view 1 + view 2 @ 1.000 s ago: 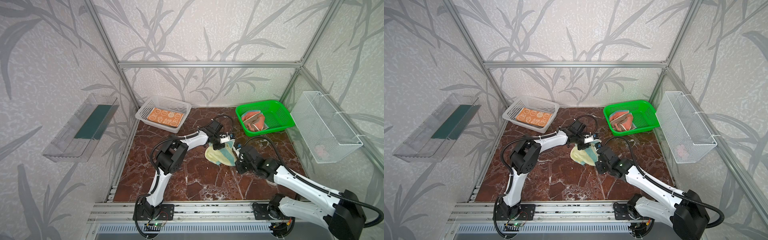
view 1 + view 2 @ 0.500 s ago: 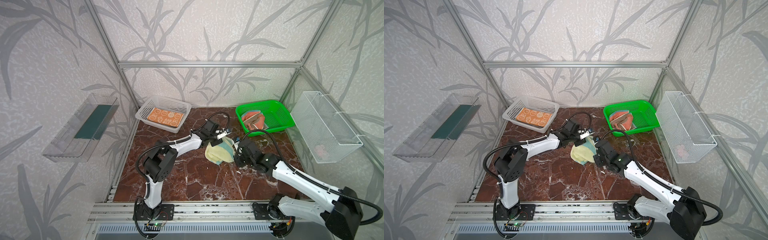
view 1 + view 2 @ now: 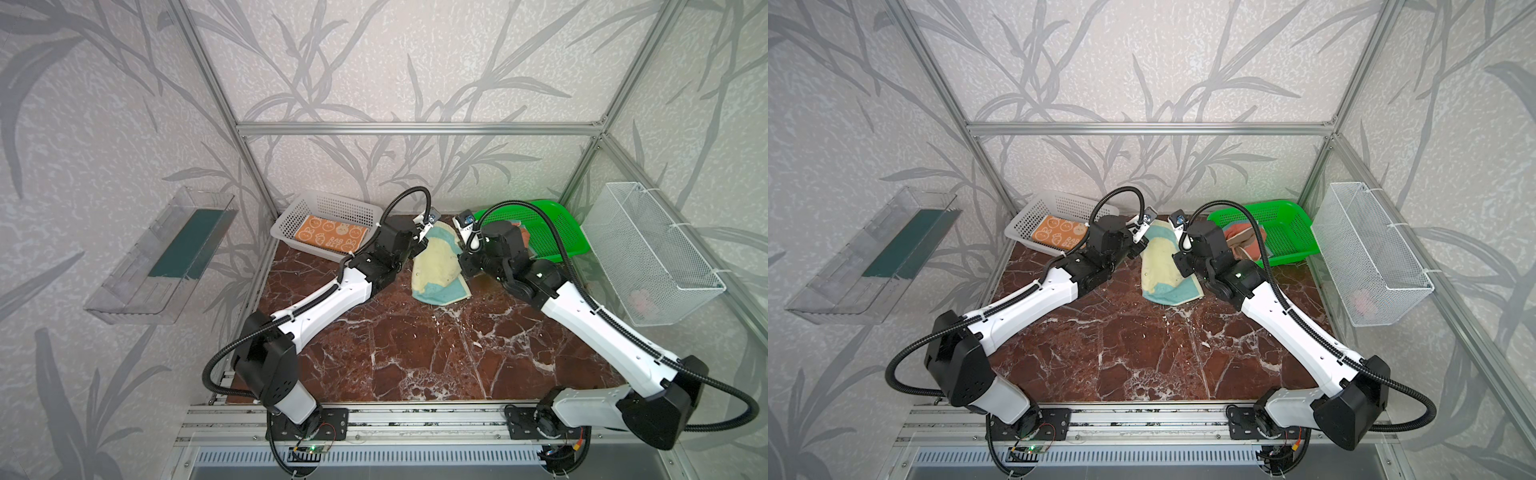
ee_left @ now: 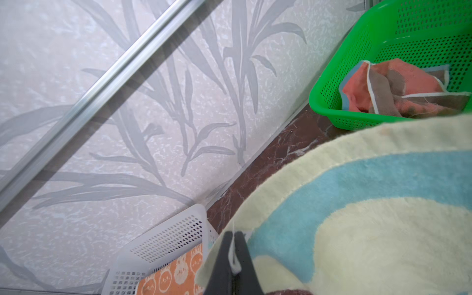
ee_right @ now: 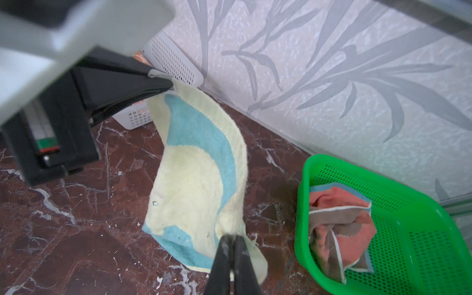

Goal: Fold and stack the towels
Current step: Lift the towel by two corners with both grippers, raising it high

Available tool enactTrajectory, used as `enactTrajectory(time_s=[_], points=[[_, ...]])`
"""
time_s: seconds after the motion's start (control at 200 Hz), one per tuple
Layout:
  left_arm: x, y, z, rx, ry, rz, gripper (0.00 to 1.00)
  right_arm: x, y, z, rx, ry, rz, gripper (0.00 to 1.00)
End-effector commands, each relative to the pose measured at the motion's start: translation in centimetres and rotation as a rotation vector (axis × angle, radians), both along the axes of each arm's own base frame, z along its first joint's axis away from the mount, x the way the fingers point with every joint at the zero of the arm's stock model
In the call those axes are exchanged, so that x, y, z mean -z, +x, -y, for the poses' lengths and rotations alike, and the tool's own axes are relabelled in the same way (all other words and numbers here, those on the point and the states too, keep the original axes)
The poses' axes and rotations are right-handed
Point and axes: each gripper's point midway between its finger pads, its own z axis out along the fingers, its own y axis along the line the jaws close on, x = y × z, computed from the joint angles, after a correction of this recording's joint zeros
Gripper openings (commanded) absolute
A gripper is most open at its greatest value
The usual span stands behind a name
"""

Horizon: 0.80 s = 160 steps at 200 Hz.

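Where the yellow towel (image 3: 436, 266) hangs: between both grippers, lower edge on the marble table (image 3: 415, 353).
Left gripper (image 4: 234, 255): clamped on its corner.
Right gripper (image 5: 232, 252): clamped on its edge.
Orange towel (image 3: 331, 239): white basket (image 3: 336, 206).
Pink towel (image 3: 1241, 243): green basket (image 3: 1289, 232).

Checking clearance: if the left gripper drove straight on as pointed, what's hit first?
Past the yellow towel in its jaws, probably the back wall near its foot; depth unclear.
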Motion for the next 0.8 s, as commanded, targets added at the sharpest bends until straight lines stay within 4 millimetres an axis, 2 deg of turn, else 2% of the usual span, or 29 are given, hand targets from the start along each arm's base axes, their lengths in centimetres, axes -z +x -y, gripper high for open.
enactTrajectory(time_s=[0.0, 0.21, 0.325, 0.46, 0.645, 0.795], points=[[-4.4, -0.9, -2.1, -0.061, -0.011, 0.074, 0.0, -3.6, 0.1, 0.1, -0.043, -0.048, 0.104, 0.0], [-9.8, -4.2, -5.5, -0.097, -0.031, 0.158, 0.0, -7.5, -2.3, -0.8, -0.202, -0.065, 0.188, 0.0], [-13.0, -7.3, -6.6, -0.046, -0.095, 0.198, 0.0, -9.3, -4.5, -1.4, -0.304, -0.026, 0.206, 0.0], [-15.5, -11.1, -7.6, 0.039, -0.166, 0.221, 0.0, -12.0, -7.5, -1.7, -0.398, 0.059, 0.236, 0.0], [-17.4, -15.2, -8.4, 0.152, -0.24, 0.223, 0.0, -16.2, -11.8, -2.0, -0.523, 0.222, 0.296, 0.0], [-17.6, -16.3, -9.1, 0.16, -0.255, 0.217, 0.0, -18.4, -13.4, -1.9, -0.568, 0.295, 0.326, 0.0]])
